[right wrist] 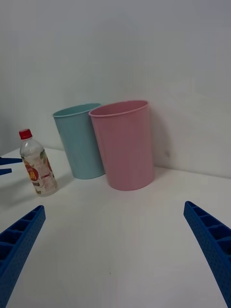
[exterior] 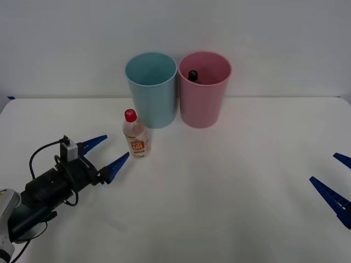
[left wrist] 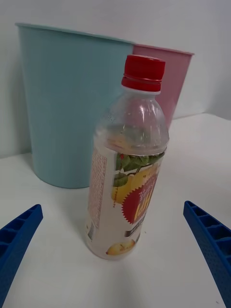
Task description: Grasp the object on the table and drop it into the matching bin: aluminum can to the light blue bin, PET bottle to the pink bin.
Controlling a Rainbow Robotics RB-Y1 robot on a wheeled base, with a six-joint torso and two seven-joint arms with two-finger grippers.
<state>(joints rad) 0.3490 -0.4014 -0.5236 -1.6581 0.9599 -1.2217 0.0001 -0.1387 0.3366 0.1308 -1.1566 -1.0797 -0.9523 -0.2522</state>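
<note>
My left pincer [exterior: 105,152], fingers spread wide and pinching nothing, hangs low over the white table [exterior: 230,186], its open mouth turned toward the PET bottle [exterior: 135,133]. The bottle stands upright just ahead of my fingertips, apart from them, red cap up and orange-yellow label facing my wrist camera, centred between the two blue fingers [left wrist: 19,236]. I judge that line-up to be the point: a spread this wide lets the fingers pass either side of the body without tipping so light a thing.

Just beyond the bottle, on its far side from my pincer, the light blue bin [exterior: 151,89] stands near it, and the pink bin [exterior: 203,89] sits side by side with the blue one, farther off to my right. Pink is the matching bin, so the carry will likely have to clear or skirt the blue rim. A dark-capped bottle [exterior: 193,75] shows inside the pink bin.

My right pincer [exterior: 335,188] waits well apart at the table's right edge, fingers likewise spread and empty, leaving the route to the bins unobstructed.

The grasp is not yet made.
</note>
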